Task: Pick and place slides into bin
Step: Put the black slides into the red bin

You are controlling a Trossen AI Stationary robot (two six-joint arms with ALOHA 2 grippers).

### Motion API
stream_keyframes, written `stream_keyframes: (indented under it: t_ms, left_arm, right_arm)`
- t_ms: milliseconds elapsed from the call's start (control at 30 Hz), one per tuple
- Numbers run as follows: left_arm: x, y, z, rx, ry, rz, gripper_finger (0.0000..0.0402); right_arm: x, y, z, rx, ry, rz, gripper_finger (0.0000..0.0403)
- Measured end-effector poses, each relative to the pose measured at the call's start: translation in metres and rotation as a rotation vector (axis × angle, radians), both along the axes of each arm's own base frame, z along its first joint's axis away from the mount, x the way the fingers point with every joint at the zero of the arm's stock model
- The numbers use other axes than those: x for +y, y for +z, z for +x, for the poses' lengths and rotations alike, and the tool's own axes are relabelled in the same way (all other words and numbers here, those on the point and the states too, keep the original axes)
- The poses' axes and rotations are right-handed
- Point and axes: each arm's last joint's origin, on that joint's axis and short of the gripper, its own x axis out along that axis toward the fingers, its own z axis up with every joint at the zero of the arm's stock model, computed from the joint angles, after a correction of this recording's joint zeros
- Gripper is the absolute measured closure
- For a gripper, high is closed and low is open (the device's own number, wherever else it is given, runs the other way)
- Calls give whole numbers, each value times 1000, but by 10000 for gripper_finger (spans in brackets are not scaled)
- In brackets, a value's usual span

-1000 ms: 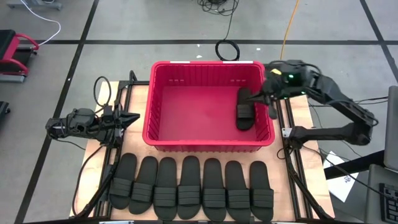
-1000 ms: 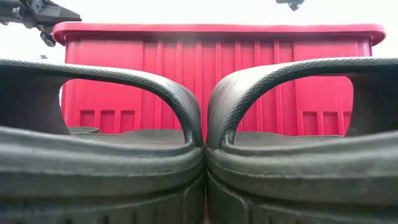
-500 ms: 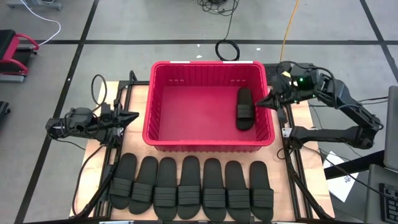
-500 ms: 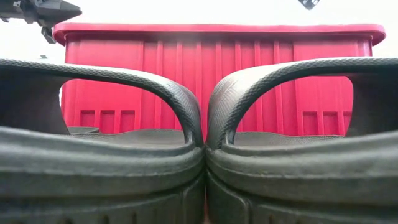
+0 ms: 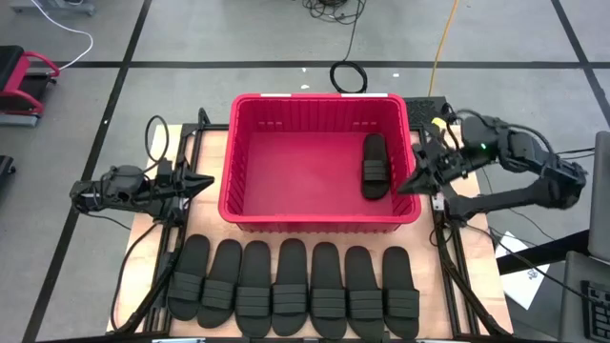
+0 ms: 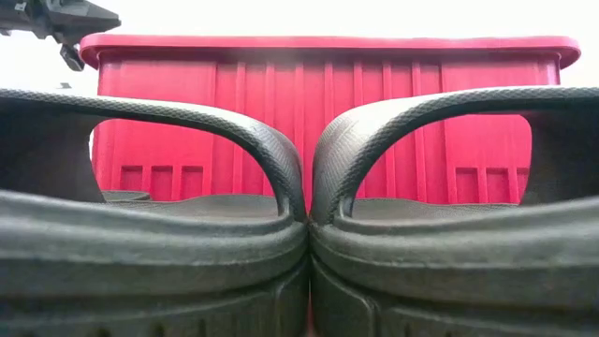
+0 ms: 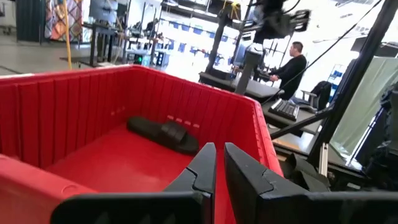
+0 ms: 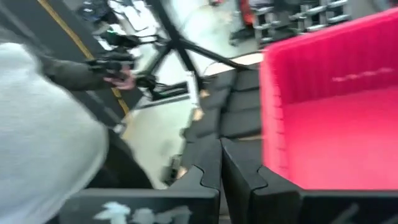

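**Now: one slide in the bin, seven left on the table**

Inside the bin [image 5: 229,176], one slide [image 5: 375,167]: flat on the floor, strap up, lengthwise close along the right wall. Matte black rubber, oval sole, wide ribbed strap. From the left wrist view, seen across the red floor near the far wall, toe and heel hard to tell apart.

Bin itself: red plastic, rectangular, ribbed walls, rolled rim. In the low view, only the ribbed front wall and the rim, the inside hidden behind them.

In front of the bin, a row of seven slides [image 5: 289,278] on the plywood table [image 5: 143,248], side by side, soles parallel and touching or nearly so. In the low view, just two of them, so near that they fill the picture: arched straps meeting in the middle, finely pebbled rubber, thick rounded sole edges, the rest of the row cut off.

Right gripper [image 5: 419,178]: tips above the bin's right wall toward the front corner, fingers pressed together on nothing. Blurred in its own wrist view, with the red wall to one side, dark slides beyond and a large grey blur [image 8: 43,124] too smeared to make out.

Left gripper [image 5: 197,181]: left of the bin, near the wall but apart from it, pointing toward it, fingers closed to a slit, empty.

Beyond the table, in the left wrist view, a person [image 7: 291,65] in a dark top at a desk.
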Motion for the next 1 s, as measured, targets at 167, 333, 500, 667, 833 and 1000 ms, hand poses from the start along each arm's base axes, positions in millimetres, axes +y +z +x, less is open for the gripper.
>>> stream_keyframes:
  t_ms: [167, 333, 500, 667, 833, 1000]
  left_arm:
    - [0, -3, 0, 33, 0, 6, 371]
    - [0, -4, 0, 43, -1, 30, 371]
    - [0, -4, 0, 52, 0, 58, 371]
    - [0, -4, 0, 53, -1, 56, 371]
    - [0, -4, 0, 49, 7, 36, 371]
    - [2, -4, 0, 44, 75, 5, 371]
  right_arm:
    - [26, -1, 1, 44, -2, 41, 403]
    - [47, -10, 1, 181, -48, 101, 403]
    - [69, -25, -3, 392, 8, 141, 403]
    - [84, -41, -20, 636, 105, 91, 403]
    - [89, -58, -36, 811, 144, -128, 403]
    - [95, -67, -36, 805, 155, -203, 403]
